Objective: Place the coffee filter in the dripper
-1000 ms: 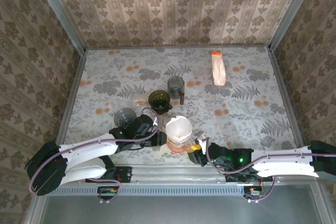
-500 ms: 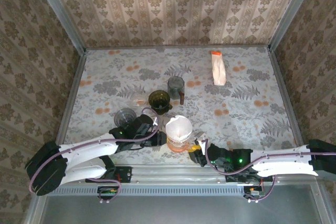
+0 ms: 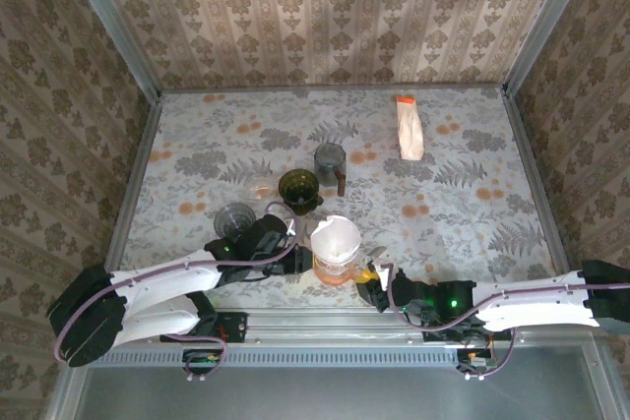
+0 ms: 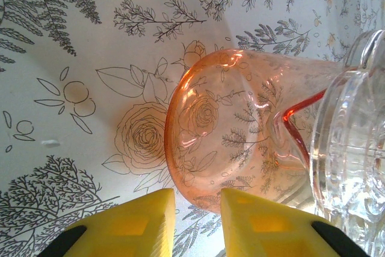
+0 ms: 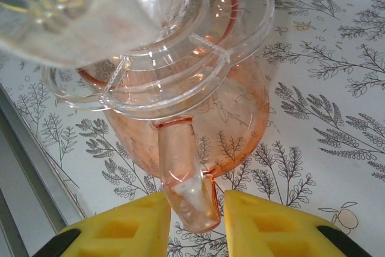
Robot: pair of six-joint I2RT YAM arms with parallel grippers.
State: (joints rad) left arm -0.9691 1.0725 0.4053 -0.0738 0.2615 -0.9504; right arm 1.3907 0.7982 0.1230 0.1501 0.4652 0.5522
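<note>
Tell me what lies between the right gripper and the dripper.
The orange carafe's handle, from between the jaws up to the clear dripper; right wrist view.

Past the left gripper's fingers (image 4: 138,221) you see the tabletop (image 4: 90,88), a pale cloth printed with line-drawn roses, ferns and small round fruit. Left of the right gripper's fingers (image 5: 264,221), a grey metal rail (image 5: 24,167) runs along the edge of that same print. From above, you have wallpaper (image 3: 325,7) in beige stripes and damask motifs closing in three sides. Grey metal posts (image 3: 113,22) stand at the far corners. The print there reads as grey foliage with orange blotches, evenly lit.
</note>
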